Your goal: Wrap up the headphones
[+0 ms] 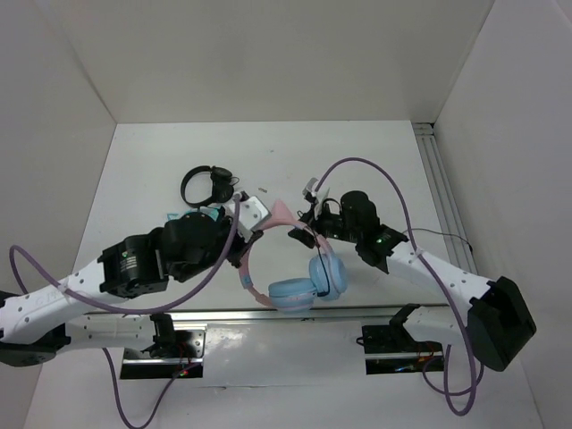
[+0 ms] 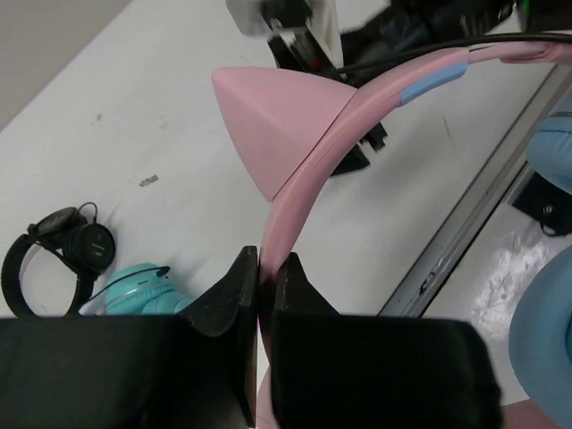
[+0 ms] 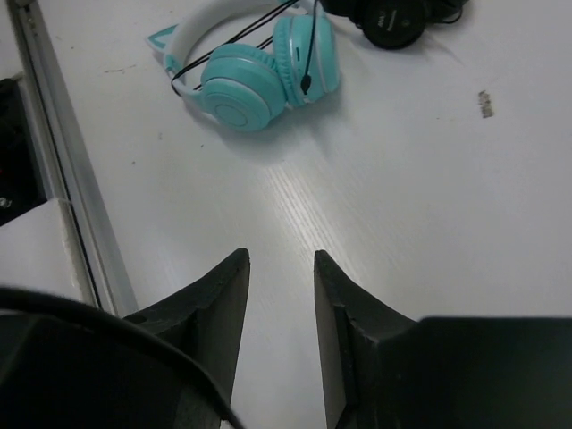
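Observation:
The headphones [image 1: 284,290] have a pink headband with cat ears and light blue ear cups [image 1: 325,274]. They are held up near the table's front edge. My left gripper [image 1: 253,234] is shut on the pink headband [image 2: 308,170] just below one cat ear [image 2: 273,125]; the band runs between the fingertips [image 2: 265,268]. My right gripper [image 1: 306,214] is open and empty beside the headband's top, over bare table in its own view [image 3: 280,259]. A thin black cable [image 1: 321,265] hangs over the ear cup. A black cable [image 3: 116,332] crosses the right wrist view's lower left corner.
Teal cat-ear headphones [image 3: 255,71] and small black headphones [image 1: 207,185] lie at the back left; both also show in the left wrist view, teal [image 2: 138,286] and black [image 2: 63,250]. A metal rail [image 1: 442,197] runs along the table's right side.

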Controlling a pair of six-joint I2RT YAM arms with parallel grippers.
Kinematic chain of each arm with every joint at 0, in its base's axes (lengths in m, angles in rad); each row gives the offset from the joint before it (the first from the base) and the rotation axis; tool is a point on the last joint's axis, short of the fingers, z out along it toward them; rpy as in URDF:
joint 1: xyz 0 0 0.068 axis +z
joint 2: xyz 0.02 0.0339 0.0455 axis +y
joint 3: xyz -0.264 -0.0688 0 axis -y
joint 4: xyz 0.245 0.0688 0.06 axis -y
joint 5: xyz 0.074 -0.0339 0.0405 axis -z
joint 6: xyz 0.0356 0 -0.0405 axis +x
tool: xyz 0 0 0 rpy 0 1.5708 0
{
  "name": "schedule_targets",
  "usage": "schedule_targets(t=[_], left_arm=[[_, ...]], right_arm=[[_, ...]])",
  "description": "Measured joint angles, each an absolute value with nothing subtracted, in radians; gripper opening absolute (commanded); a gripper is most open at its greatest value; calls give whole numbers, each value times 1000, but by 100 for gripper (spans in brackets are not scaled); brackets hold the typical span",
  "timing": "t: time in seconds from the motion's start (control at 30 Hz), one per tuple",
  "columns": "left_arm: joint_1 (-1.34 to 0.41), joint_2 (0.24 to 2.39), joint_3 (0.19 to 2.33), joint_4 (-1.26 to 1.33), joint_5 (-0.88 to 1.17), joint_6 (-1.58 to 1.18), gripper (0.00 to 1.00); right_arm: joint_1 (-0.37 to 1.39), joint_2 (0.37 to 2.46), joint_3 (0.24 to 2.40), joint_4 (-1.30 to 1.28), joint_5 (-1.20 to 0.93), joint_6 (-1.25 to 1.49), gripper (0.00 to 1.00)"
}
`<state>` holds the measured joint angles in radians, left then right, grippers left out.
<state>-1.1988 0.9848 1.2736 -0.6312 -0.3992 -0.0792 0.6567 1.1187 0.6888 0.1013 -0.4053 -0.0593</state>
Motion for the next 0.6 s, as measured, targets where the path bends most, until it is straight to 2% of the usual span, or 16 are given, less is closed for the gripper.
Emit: schedule_targets(t=[0.3, 0.47, 0.6], left_arm=[[-1199, 892, 1274, -522, -548, -130, 0], [-1198, 896, 1275, -516, -693, -165, 0], [-1198, 900, 1275, -517, -838, -192, 0]], right_arm=[[627, 1316, 595, 389, -628, 60, 43], [604, 1401, 548, 553, -668, 117, 32], [584, 1471, 528, 660, -690, 157, 32]])
